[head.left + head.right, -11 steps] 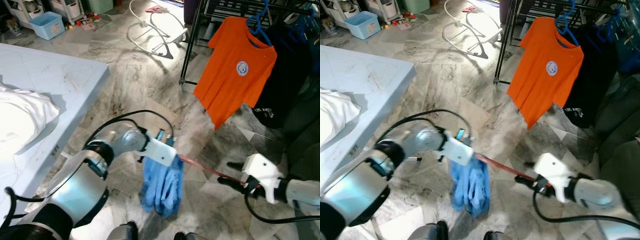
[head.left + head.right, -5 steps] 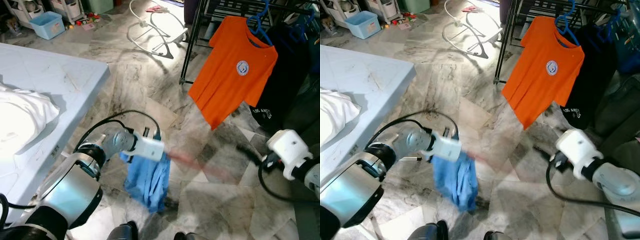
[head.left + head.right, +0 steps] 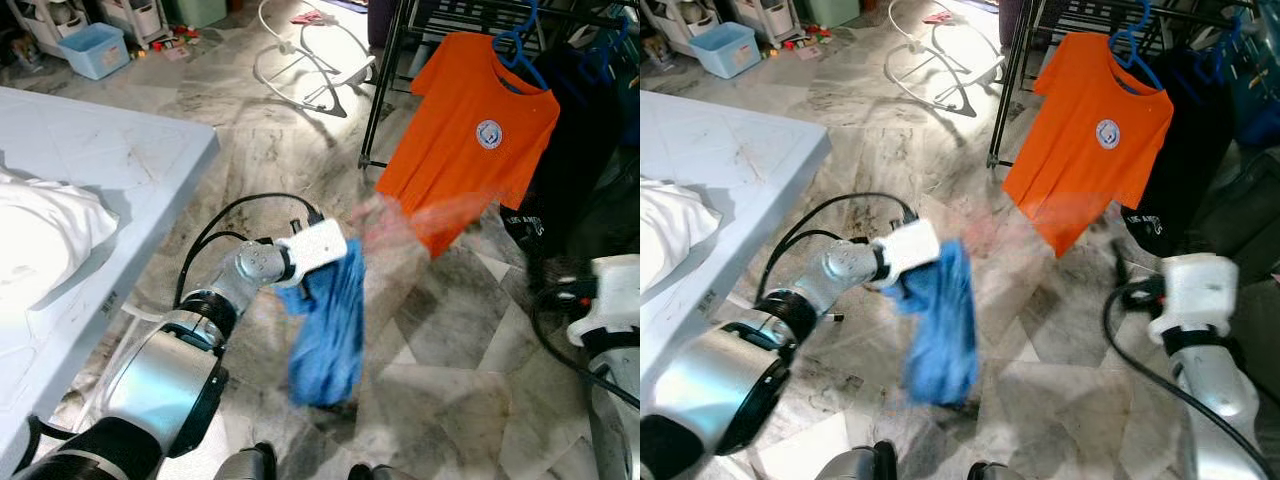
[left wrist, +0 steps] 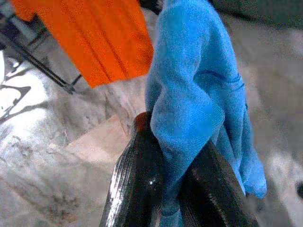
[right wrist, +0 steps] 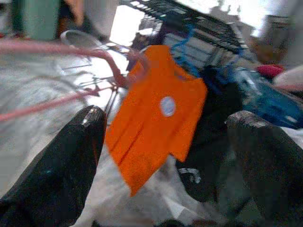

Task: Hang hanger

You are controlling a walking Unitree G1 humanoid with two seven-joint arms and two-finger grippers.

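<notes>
Left end effector is clamped on the blue cloth at frame centre; its pink hanger reaches toward the rack upper right; right end effector, fingers apart, sits lower right, nearer the rack.

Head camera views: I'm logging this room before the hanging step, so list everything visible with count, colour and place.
blue garment: one, blue, hanging from the left gripper above the floor
pink hanger: one, pink, blurred, beside the garment
orange T-shirt: one, orange with round badge, on a blue hanger on the rack
clothes rack: one, black, far right
dark garment: one, black, behind the T-shirt on the rack
table: one, pale blue, left
white cloth: one, white, on the table
storage bin: one, light blue, far left floor
white wire frame: one, white, on the floor beyond
left gripper: shut on the blue garment
right gripper: open, low right
</notes>
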